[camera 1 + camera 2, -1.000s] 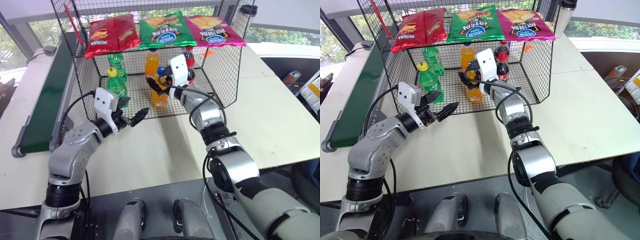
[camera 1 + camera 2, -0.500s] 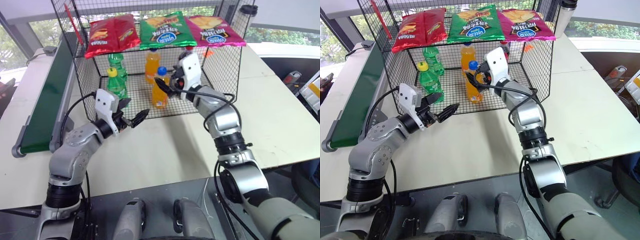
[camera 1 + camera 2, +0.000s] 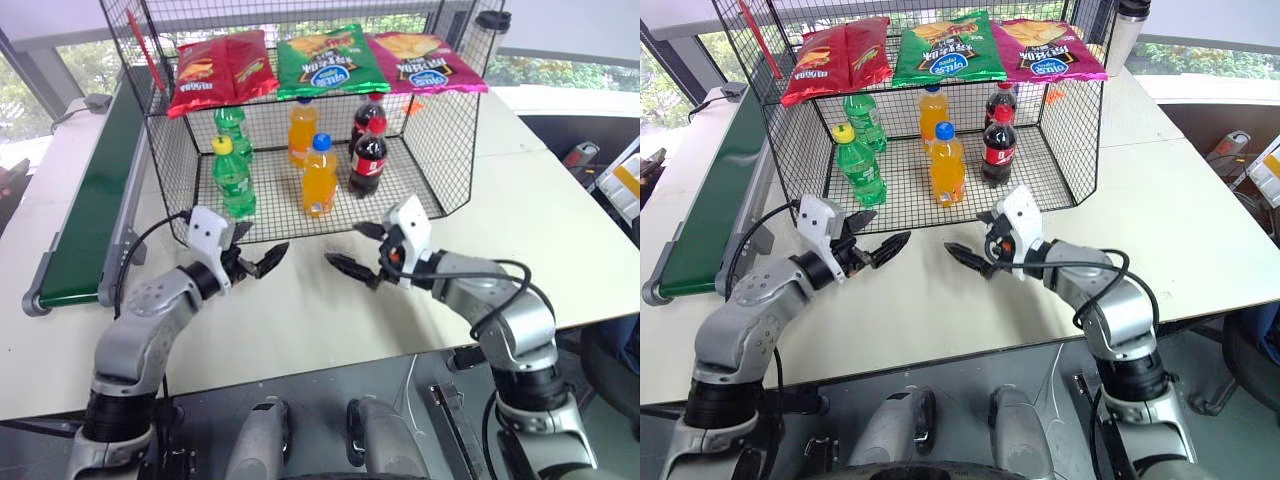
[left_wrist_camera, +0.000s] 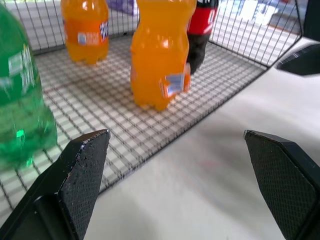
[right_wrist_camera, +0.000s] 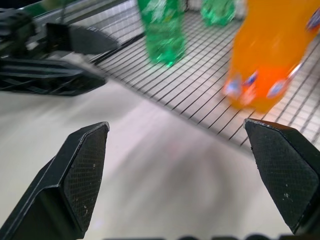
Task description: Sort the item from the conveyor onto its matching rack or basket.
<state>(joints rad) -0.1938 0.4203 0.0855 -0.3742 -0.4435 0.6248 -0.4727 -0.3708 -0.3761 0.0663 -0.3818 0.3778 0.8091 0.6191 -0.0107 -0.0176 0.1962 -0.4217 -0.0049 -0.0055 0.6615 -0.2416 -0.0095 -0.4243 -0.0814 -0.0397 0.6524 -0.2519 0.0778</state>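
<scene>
The item, an orange soda bottle with a blue cap (image 3: 319,178), stands upright on the mesh floor of the black wire rack (image 3: 456,130), near its open front. The dark green conveyor (image 3: 90,200) runs along the left of the table. Both grippers hover over the white table just in front of the rack, pointing toward each other. My left gripper (image 3: 883,230) is open and empty. So is my right gripper (image 3: 344,244), which stands clear of the bottle. The left wrist view looks between the open fingers (image 4: 80,175) at the bottle (image 4: 160,55).
Inside the rack stand two green bottles (image 3: 233,178), a second blue-capped orange bottle (image 3: 303,128) and two cola bottles (image 3: 367,160). Three chip bags (image 3: 330,60) lie on its top. A steel tumbler (image 3: 492,35) stands behind the rack at right.
My right gripper has pulled back out of the rack and sunk to the table front, leaving the blue-capped bottle standing inside. My left gripper has dropped slightly.
</scene>
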